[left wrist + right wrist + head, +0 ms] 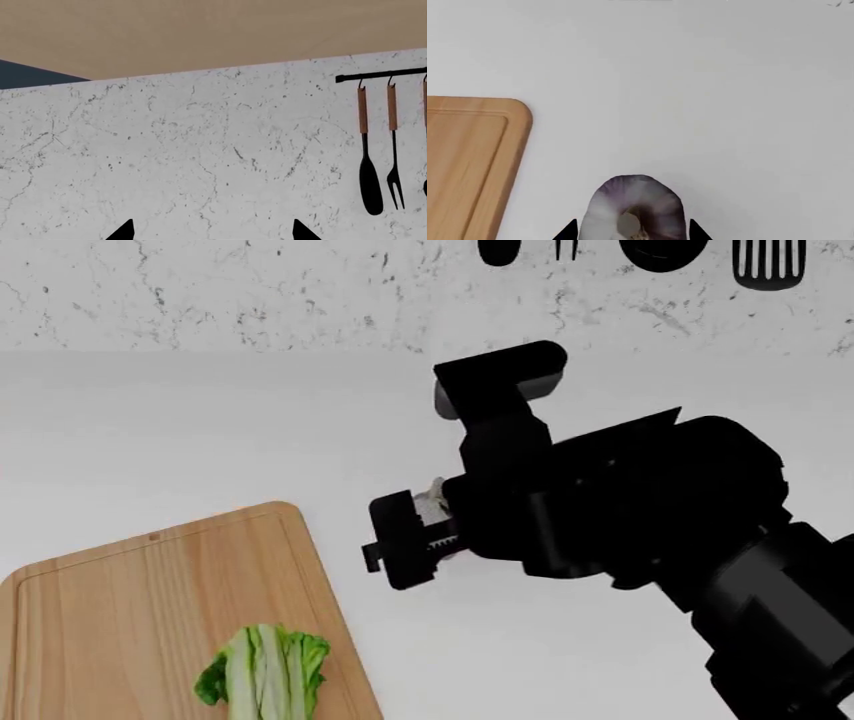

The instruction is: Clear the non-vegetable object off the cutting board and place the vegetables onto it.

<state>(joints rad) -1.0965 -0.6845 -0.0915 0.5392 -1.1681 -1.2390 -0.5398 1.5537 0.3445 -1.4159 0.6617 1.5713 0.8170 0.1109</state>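
Surroundings: Your right arm (627, 510) filled the middle and right of the head view and hid the counter beneath it. A rail (380, 75) on the wall carried hanging utensils (370, 150) with wooden grips, seen from the left wrist camera.

Obstructions: Bare counter lay between the garlic bulb (634, 207) and the cutting board (467, 160); nothing stood on it.

Surface: You worked over a plain white counter (200, 430).

Room: A white marbled wall (200, 160) rose behind the counter, with a tan surface and a dark corner above it (left wrist view only).

Board contents: The bok choy (267, 675) lay on the board's near part, close to its right edge, leaves spread.

Garlic position: The bulb sat off the board, to its right, between your right gripper's (630, 231) two dark fingertips; in the head view only a pale sliver showed at the jaws.

Right gripper state: You had the fingers closed against the garlic bulb on both sides.

Left gripper state: Your left gripper (210, 231) faced the wall with its two fingertips set well apart and nothing between them.
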